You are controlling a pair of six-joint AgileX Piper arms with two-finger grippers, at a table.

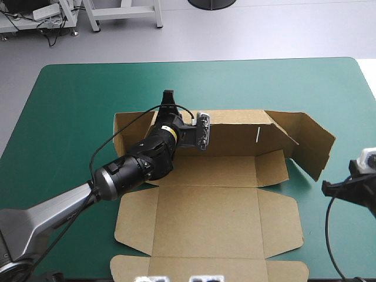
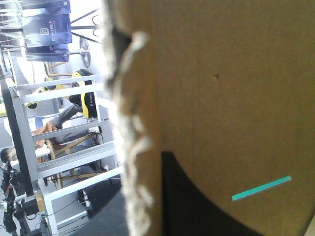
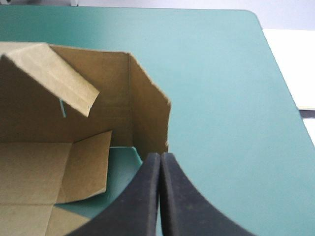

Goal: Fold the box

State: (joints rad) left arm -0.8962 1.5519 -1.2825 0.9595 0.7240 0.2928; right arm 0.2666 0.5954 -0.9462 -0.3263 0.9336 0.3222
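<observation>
The brown box [image 1: 211,200] lies as a cut sheet with its far long wall raised, the right end wall [image 1: 308,144] angled up, and the near flaps flat. My left gripper [image 1: 169,98] sits at the top edge of the far wall near its left end. In the left wrist view the box [image 2: 236,98] fills the right part of the picture, its rough edge running between the fingers [image 2: 192,201] of the left gripper [image 2: 142,167], which is shut on it. My right gripper [image 1: 326,187] hangs shut off the box's right side. In its own view the right gripper [image 3: 160,155] points at the box [image 3: 113,98].
The teal-green cover [image 1: 70,117] lies bare around the sheet on the left, far and right sides. The sheet's nearest flap [image 1: 205,267] reaches the table's front edge. A folded inner flap [image 3: 59,78] leans in from the far wall.
</observation>
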